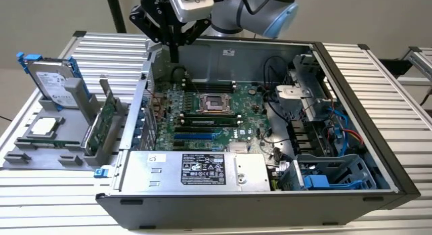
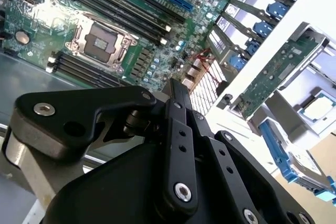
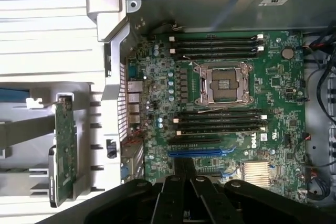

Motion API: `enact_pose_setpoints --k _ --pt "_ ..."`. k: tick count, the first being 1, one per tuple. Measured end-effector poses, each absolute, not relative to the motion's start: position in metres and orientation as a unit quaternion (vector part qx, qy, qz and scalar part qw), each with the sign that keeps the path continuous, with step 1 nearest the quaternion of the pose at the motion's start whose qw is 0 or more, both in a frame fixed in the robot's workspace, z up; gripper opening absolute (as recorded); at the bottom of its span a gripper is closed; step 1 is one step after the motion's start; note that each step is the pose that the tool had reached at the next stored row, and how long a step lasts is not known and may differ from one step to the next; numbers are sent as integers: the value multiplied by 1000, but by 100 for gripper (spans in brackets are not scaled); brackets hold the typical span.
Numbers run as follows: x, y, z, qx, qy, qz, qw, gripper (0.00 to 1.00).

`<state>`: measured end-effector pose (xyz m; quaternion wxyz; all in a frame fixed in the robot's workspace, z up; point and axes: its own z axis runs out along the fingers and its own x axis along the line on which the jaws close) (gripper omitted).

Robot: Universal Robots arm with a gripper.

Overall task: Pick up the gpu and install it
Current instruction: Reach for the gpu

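Note:
The gpu (image 1: 101, 121) is a green card standing on edge in a grey holder (image 1: 40, 154) on the table, at the exterior view's left of the open computer case (image 1: 351, 108). The two wrist views show it too, as a green card (image 3: 64, 150) (image 2: 273, 77) outside the case wall. My gripper (image 1: 174, 57) hangs over the case's back corner, nearer the gpu's side and well above the card. Its black fingers (image 3: 184, 167) are pressed together, shut on nothing, near the case's far wall in the exterior view.
A silver hard drive with blue rails (image 1: 50, 78) and a processor chip (image 1: 44, 126) share the grey holder. Inside the case are the CPU socket (image 1: 210, 102), a power supply (image 1: 196, 169), cables (image 1: 337, 129) and a drive cage (image 1: 337, 174). Ribbed metal table (image 1: 378, 68) surrounds the case.

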<state>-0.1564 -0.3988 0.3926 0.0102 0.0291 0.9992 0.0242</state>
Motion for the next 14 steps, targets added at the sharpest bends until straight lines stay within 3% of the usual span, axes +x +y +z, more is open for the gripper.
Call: enact_pose_setpoints --k 14 --pt "-172 -399 393 26 999 24 10 0"
